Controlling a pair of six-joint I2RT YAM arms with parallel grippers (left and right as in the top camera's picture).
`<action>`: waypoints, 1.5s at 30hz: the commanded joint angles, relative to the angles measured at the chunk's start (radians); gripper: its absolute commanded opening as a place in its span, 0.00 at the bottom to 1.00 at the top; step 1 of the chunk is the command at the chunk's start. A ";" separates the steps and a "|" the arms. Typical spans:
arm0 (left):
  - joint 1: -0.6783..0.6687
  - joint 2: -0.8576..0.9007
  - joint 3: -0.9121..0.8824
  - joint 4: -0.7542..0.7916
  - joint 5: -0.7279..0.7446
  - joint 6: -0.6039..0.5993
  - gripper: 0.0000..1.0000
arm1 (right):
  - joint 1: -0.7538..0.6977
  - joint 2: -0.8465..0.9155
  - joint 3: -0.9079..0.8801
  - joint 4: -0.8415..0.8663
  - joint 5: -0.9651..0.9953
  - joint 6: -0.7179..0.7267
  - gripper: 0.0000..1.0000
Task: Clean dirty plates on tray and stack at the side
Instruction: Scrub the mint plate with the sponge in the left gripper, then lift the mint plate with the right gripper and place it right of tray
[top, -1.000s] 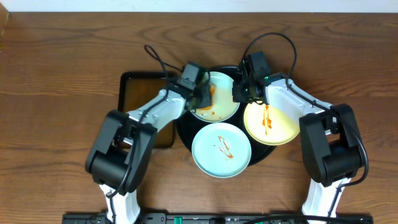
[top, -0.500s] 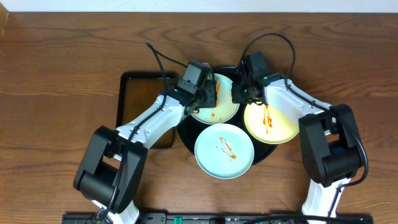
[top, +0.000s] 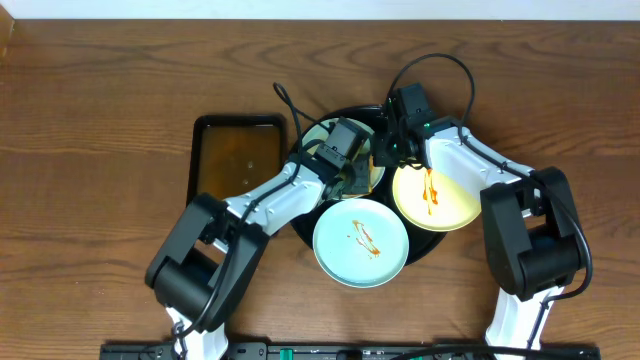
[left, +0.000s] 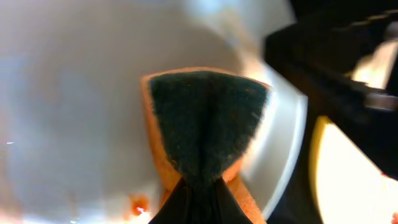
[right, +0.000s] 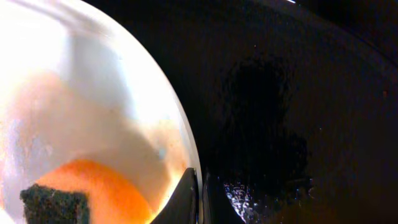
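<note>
A rectangular brown tray (top: 236, 165) lies just left of the black tray (top: 300, 215) with nothing on it. Three plates sit on the black tray. The yellow plate (top: 450, 205) is at the right and carries a red streak. The front mint-green plate (top: 360, 242) carries thin smears and overhangs the near rim. The rear mint-green plate (left: 68, 106) is largely hidden from above by both arms, with a small red spot (left: 138, 204) near its lower edge.

The left arm reaches in from the near left. Its left tool (left: 196, 186) is clamped on a folded sponge (left: 202, 124), orange with a dark green face, which is pressed onto the rear plate. The right arm bends in from the near right. Its right tool (right: 200, 186) has its fingers drawn close on the rear plate's rim, one finger inside and one over the glossy tray.

A black cable (top: 440, 62) loops above the right wrist. The surface (top: 100, 90) is brown wood grain, and a pale wall strip (top: 300, 8) runs along its far edge.
</note>
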 joint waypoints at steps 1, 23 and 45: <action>0.033 0.027 -0.007 -0.059 -0.160 0.011 0.07 | 0.009 0.011 -0.009 -0.030 0.010 0.011 0.01; 0.209 -0.166 0.024 -0.163 -0.429 0.154 0.07 | 0.007 0.011 -0.009 -0.045 0.035 0.079 0.01; 0.446 -0.329 -0.005 -0.396 -0.333 0.063 0.08 | 0.037 0.039 -0.009 0.034 0.002 0.077 0.01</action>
